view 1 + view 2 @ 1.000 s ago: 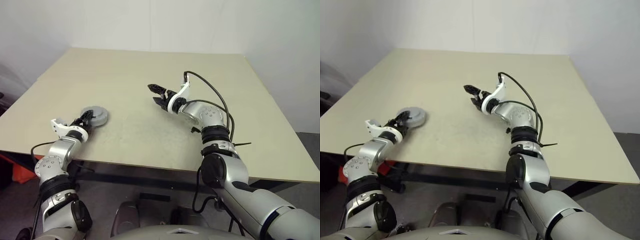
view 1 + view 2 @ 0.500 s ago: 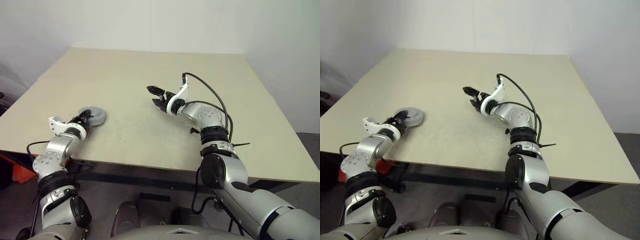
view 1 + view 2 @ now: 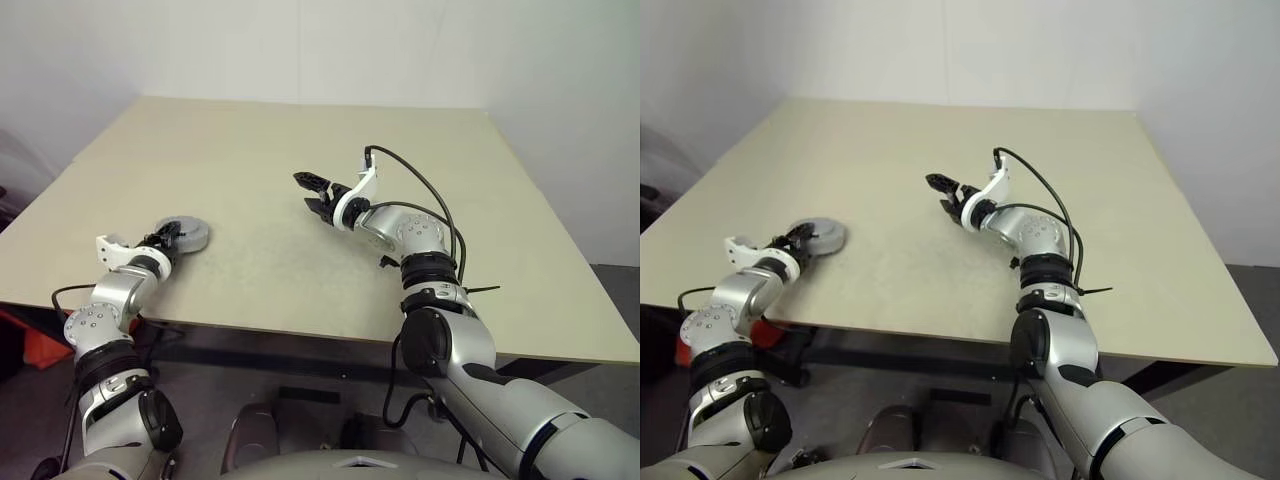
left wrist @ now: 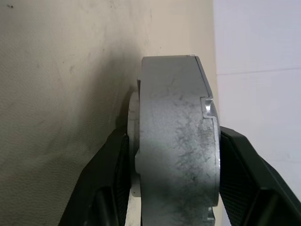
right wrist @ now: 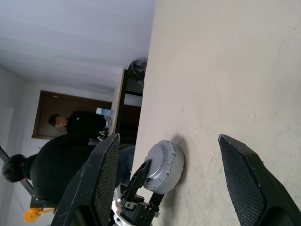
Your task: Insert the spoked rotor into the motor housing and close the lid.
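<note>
1. Beige table (image 3: 300,150), near left corner: closed motor housing (image 3: 185,233), lid (image 5: 159,162) seated.
2. Left gripper (image 3: 168,238) straddles housing edge, fingers (image 4: 110,174) flanking it; contact uncertain, probably steadying.
3. Right gripper (image 3: 314,192) hangs mid-table, wide open, empty.

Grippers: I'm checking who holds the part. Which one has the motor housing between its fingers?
The left gripper, its fingers flanking the motor housing; the right gripper hovers open and empty.

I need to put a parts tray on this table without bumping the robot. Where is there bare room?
The far half of the table beyond the right claw is bare, as is the right side past that arm. The near-left corner is crowded: the left claw grips the closed motor housing there.
</note>
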Controlling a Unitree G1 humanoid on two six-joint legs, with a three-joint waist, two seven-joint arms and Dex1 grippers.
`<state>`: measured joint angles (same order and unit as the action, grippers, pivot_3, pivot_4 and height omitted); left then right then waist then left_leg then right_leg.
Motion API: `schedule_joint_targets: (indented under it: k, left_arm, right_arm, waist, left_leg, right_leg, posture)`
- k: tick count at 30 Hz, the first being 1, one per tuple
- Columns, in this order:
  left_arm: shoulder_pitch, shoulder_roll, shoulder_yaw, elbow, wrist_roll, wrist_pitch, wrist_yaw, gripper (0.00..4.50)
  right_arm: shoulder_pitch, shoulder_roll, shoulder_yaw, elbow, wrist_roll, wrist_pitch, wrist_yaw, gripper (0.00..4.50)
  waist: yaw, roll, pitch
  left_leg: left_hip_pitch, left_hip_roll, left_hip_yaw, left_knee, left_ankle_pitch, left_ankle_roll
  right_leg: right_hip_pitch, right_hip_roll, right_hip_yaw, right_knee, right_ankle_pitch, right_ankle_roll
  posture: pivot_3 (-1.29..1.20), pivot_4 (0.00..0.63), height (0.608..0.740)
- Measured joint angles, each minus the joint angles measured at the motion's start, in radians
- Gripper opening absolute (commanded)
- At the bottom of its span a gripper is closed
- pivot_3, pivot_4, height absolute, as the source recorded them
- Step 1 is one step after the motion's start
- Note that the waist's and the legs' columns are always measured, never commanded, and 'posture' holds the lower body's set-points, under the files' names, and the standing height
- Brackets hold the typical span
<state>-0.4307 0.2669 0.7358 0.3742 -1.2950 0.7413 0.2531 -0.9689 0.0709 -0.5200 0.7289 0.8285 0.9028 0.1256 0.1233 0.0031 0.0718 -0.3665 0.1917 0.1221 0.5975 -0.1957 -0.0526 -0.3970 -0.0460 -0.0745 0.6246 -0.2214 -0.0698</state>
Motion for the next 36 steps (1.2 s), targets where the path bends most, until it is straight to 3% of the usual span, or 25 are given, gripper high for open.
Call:
schedule_joint_targets:
  k: [2, 13, 21, 26, 31, 36]
  left_arm:
    - [0.006, -0.002, 0.007, -0.001, -0.008, 0.003, 0.013, 3.57]
    - [0.029, -0.03, 0.045, -0.073, -0.106, 0.02, 0.173, 3.57]
    - [0.197, -0.086, 0.039, -0.279, -0.242, 0.052, 0.279, 3.57]
    - [0.29, -0.107, 0.013, -0.36, -0.305, 0.051, 0.313, 3.57]
    - [0.347, -0.086, -0.035, -0.391, -0.383, 0.063, 0.346, 3.57]
    - [0.381, 0.003, -0.13, -0.411, -0.427, 0.147, 0.293, 3.57]
  right_arm:
    - [0.0, -0.001, -0.001, 0.002, 0.0, -0.002, -0.001, 3.84]
    - [0.0, 0.0, 0.0, 0.003, 0.0, -0.005, -0.012, 3.84]
    - [0.001, 0.002, -0.001, 0.004, -0.001, -0.009, -0.02, 3.84]
    - [0.005, 0.003, -0.005, 0.013, -0.003, -0.013, -0.021, 3.84]
    - [0.005, 0.005, -0.004, 0.028, -0.006, -0.017, -0.019, 3.84]
    - [0.009, -0.001, 0.024, 0.028, -0.032, -0.032, 0.005, 3.84]
  waist:
    - [0.0, 0.0, 0.0]
    - [-0.007, 0.0, -0.001]
    - [-0.024, 0.0, -0.003]
    - [-0.028, 0.004, -0.006]
    - [-0.027, 0.006, -0.01]
    - [-0.018, 0.008, -0.012]
  left_leg:
    - [0.0, 0.0, 0.0, 0.0, 0.0, 0.0]
    - [0.002, 0.0, 0.001, 0.0, 0.0, 0.0]
    - [0.004, -0.001, 0.001, 0.0, -0.001, 0.002]
    - [0.014, -0.002, 0.004, -0.002, -0.002, 0.002]
    - [0.019, -0.003, 0.004, -0.002, -0.002, 0.003]
    - [0.02, -0.004, 0.003, -0.002, -0.002, 0.003]
  right_leg:
    - [0.0, 0.0, 0.0, 0.0, 0.0, 0.0]
    - [0.003, 0.0, 0.001, 0.0, 0.0, 0.0]
    - [0.007, 0.0, 0.002, -0.002, -0.001, 0.001]
    - [0.014, 0.0, 0.005, -0.002, -0.007, 0.002]
    - [0.018, 0.0, 0.007, -0.004, -0.007, 0.004]
    - [0.017, -0.001, 0.007, -0.004, -0.007, 0.005]
  posture:
    - [0.0, 0.0, 0.74]
    - [0.0, 0.0, 0.74]
    - [0.0, 0.0, 0.74]
    - [0.0, 0.0, 0.74]
    - [0.0, 0.0, 0.74]
    - [0.0, 0.0, 0.74]
